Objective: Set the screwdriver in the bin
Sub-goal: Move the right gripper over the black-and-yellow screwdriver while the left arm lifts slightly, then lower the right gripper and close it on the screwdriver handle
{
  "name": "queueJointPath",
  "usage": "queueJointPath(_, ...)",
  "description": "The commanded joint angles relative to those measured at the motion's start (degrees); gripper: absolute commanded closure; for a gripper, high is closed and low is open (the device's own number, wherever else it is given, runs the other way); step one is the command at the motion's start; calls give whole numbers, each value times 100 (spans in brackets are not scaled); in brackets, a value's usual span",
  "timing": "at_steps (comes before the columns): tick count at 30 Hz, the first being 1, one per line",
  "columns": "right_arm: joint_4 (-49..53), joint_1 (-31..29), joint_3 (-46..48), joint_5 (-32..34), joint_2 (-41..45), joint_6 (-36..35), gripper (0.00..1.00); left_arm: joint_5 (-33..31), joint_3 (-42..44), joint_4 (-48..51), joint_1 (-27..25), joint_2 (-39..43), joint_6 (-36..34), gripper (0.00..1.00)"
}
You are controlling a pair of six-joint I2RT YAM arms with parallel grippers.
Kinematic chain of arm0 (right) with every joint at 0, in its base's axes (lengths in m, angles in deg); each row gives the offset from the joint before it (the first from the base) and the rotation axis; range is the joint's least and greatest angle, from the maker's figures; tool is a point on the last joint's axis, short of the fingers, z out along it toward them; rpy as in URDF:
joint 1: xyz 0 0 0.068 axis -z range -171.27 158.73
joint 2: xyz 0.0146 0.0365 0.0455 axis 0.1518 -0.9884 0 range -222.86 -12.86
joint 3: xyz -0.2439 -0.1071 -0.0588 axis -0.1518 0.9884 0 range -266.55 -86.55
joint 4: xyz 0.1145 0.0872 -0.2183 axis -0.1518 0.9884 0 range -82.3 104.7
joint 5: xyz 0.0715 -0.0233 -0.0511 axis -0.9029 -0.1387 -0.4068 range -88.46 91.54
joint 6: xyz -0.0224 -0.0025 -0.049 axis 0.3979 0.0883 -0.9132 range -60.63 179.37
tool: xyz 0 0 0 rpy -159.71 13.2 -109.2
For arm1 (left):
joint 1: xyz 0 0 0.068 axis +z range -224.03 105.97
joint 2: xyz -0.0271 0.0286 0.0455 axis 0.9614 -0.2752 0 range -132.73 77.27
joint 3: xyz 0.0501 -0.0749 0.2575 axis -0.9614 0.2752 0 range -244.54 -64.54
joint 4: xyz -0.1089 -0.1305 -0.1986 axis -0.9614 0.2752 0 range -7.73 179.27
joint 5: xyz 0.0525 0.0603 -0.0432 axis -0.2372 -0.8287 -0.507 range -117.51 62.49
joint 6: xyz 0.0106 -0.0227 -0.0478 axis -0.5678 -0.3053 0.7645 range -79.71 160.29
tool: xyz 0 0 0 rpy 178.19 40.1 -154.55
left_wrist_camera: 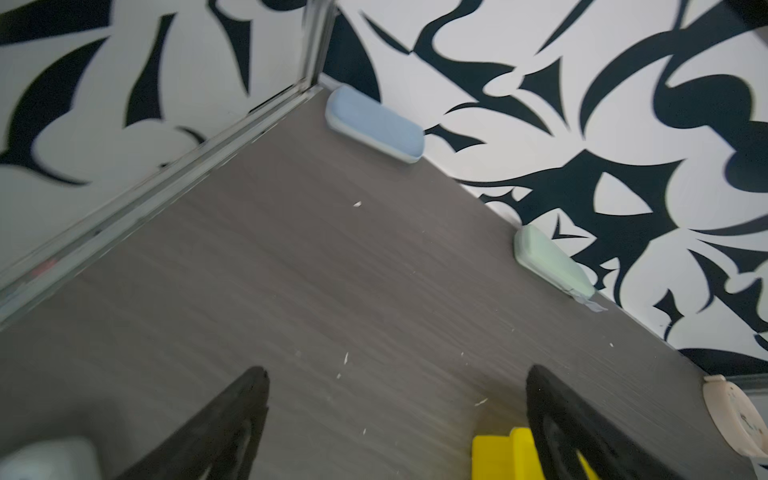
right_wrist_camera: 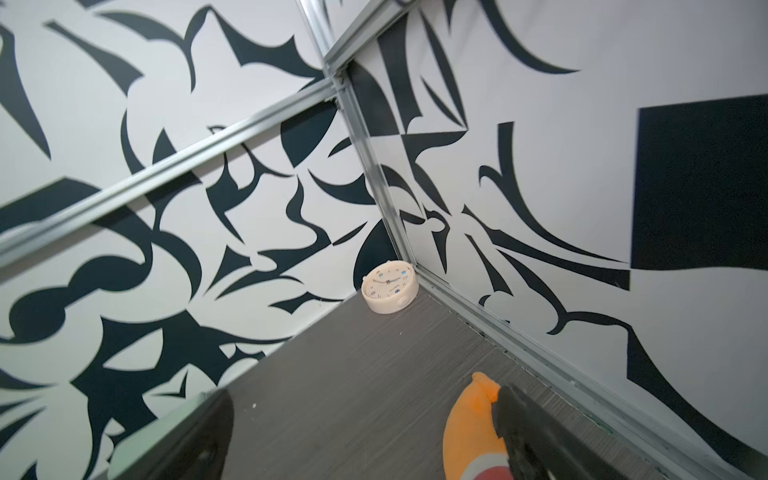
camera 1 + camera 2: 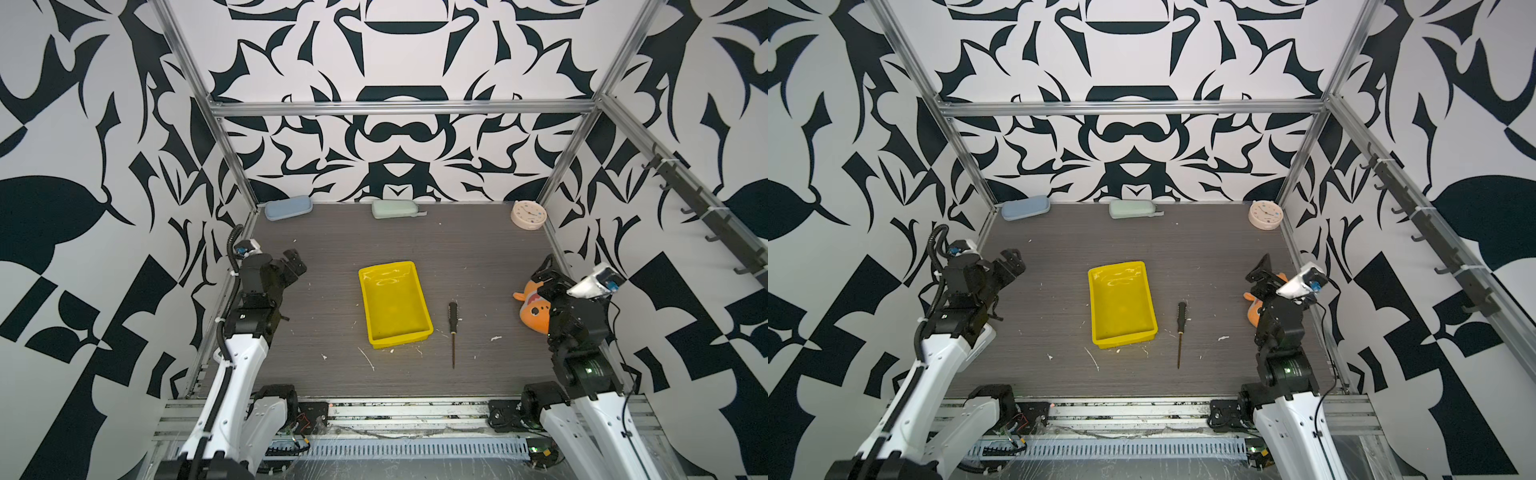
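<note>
Right end effector [image 3: 547, 276]: jaws wide apart, empty, hovering over orange plush fish [image 3: 534, 313]; screwdriver [image 3: 452, 332] flat on bench [image 3: 332, 249], well apart from it, just beside yellow bin [image 3: 362, 291]; likely hazard: a pinch on the thin shaft slipping or rolling.

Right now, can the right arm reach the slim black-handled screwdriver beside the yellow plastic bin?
Probably yes: the screwdriver lies apart from the bin, with bare table between it and the open right gripper.
</note>
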Motion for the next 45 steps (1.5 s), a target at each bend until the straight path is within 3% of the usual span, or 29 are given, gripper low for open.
queueJointPath(1, 547, -16, -158, 202, -583, 489, 0, -79, 364, 1268, 12, 420, 616, 1)
queueJointPath(6, 1344, -16, -1022, -38, -1496, 298, 0, -501, 674, 1500, 24, 1012, 1504, 1)
queueJointPath(9, 1728, -14, -1119, 629, -1480, 469, 0, -217, 996, 1140, 15, 1302, 1412, 1)
queueJointPath(11, 1791, -5, -1135, 728, -1296, 319, 0, -67, 1191, 1017, 14, 1398, 1400, 1)
queueJointPath(14, 1768, 2, -1209, -384, -1200, -60, 0, -47, 1323, 1099, 15, 1337, 1488, 1)
queueJointPath(17, 2038, -12, -1501, -1566, -1816, -246, 0, -431, 1391, 1258, 15, 1246, 1660, 1)
queueJointPath(20, 2638, -110, -1903, -2029, -2518, -134, 4, -645, 1375, 1239, 14, 1217, 1376, 1)
queueJointPath(24, 2711, -709, -1791, -2543, -2793, 199, 12, -830, 1662, 1147, 12, 1255, 1454, 1)
queueJointPath(27, 2962, -1579, -1744, -2339, -3212, 504, 15, -1183, 1904, 1243, 14, 1429, 1985, 1)
queueJointPath(29, 3010, -2109, -1706, -2111, -3490, 711, 21, -1132, 2014, 1114, 16, 1629, 1862, 1)
queueJointPath(31, 2891, -2398, -1598, -2033, -3746, 902, 41, -1115, 2097, 1097, 13, 1836, 1858, 1)
queueJointPath(33, 2611, -2452, -1387, -2080, -3944, 1047, 49, -1028, 2135, 1136, 16, 1997, 1825, 1)
queueJointPath(39, 2076, -2459, -1186, -2362, -4832, 1312, 49, -1012, 2196, 1169, 16, 2207, 1818, 1)
queueJointPath(45, 2488, -2485, -1768, -2482, -5837, 1125, 49, -1016, 2146, 1181, 16, 2025, 1839, 1)
